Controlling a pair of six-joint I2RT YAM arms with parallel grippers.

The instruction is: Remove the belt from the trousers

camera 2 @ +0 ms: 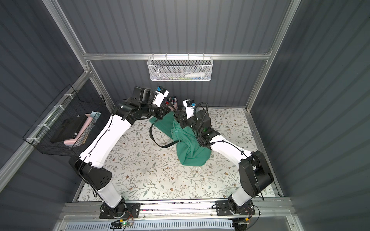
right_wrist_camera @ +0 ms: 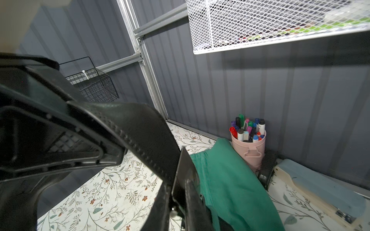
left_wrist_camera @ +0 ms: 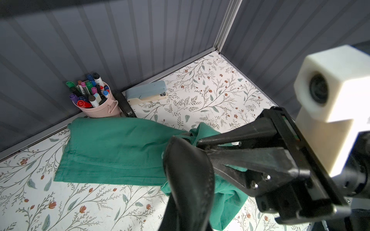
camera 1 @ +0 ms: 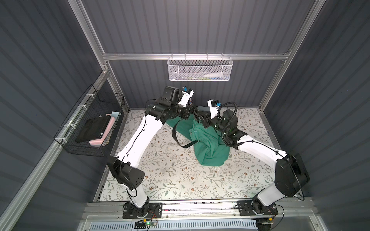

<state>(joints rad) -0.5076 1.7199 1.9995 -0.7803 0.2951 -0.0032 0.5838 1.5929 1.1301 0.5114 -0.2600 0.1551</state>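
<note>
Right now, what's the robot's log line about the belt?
left gripper: shut on belt | right gripper: part open at trousers | belt: slack loop, other end in trousers

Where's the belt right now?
In both top views the belt loops over the floral table, just left of the bunched trousers. One end rises toward the back wall, and the other runs into the cloth.

In the left wrist view the tips of the right tool (left_wrist_camera: pixel 197 148) pass behind the belt (left_wrist_camera: pixel 188 176), so what they touch cannot be read. The frame edge cuts the belt off just beside that tool. In both top views the left tool (camera 1: pixel 195 117) is masked where it meets the right tool, and the belt runs out of sight into the trousers (camera 1: pixel 210 148) folds near them.
</note>
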